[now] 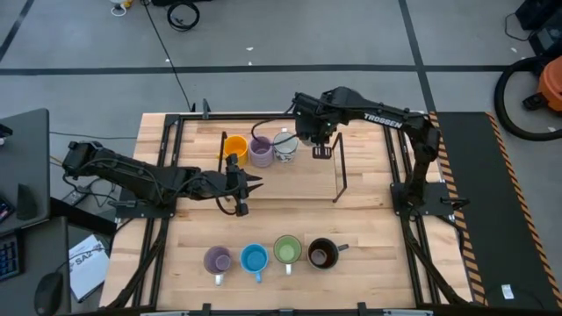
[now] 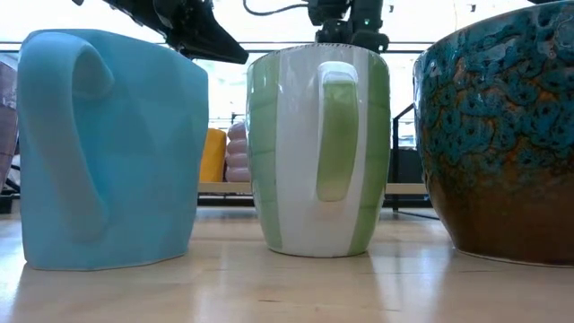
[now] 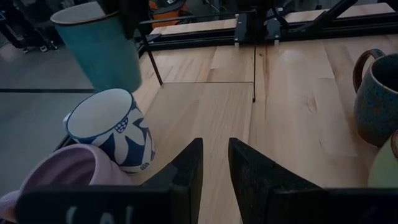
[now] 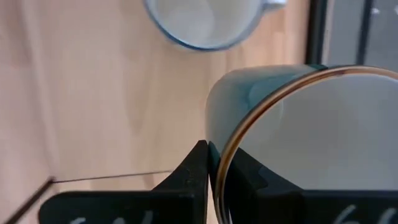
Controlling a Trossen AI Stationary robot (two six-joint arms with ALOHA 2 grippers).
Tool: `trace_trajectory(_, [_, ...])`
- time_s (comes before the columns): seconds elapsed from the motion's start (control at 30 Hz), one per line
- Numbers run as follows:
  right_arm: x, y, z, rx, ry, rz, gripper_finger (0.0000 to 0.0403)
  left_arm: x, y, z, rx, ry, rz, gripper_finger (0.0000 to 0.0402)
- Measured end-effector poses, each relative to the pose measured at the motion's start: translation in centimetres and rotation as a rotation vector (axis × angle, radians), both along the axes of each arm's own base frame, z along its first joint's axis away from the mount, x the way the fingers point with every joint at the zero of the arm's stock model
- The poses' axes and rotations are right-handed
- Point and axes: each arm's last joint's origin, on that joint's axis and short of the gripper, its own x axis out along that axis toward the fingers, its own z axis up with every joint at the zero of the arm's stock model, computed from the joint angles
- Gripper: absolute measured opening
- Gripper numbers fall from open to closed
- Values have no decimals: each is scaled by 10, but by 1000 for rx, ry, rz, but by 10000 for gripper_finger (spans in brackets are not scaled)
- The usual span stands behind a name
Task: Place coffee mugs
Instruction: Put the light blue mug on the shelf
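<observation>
My right gripper (image 1: 318, 139) is at the far middle of the table, shut on a pale blue-green mug (image 4: 311, 137) with a brown rim, which also shows in the left wrist view (image 3: 99, 46). An orange mug (image 1: 234, 147), a purple mug (image 1: 261, 152) and a white patterned mug (image 1: 284, 145) stand on their bases just left of it. A lavender mug (image 1: 218, 260), a bright blue mug (image 1: 254, 258), a green mug (image 1: 287, 250) and a dark brown mug (image 1: 322, 253) stand in a row near the front edge. My left gripper (image 1: 253, 183) is narrowly open and empty at the table's middle, pointing right. My right gripper holds the pale mug by its rim (image 4: 219, 163), one finger outside the wall and one inside the mug. The fingers come from above, pointing down. The mug hangs below them, mouth up and roughly upright, and looks lifted clear of the table.
A thin black wire frame (image 1: 338, 171) stands on the table around the far mugs, with an upright rod right of my right gripper. Bare wood lies between the far mugs and the near row. Black rails (image 1: 399, 167) run along the table's sides.
</observation>
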Motion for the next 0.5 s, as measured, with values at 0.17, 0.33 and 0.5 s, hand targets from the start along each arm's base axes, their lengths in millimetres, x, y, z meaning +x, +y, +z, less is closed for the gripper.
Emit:
trace_trajectory(0.17, [-2,12,4,68,-17,6,37,0,0,0,0,0,0,82])
trace_trajectory(0.33, [1,20,4,123,-35,28,37,0,0,0,-3,-3,1,82])
trace_trajectory(0.5, [1,23,-6,184,-13,17,37,0,0,0,-3,-3,1,82])
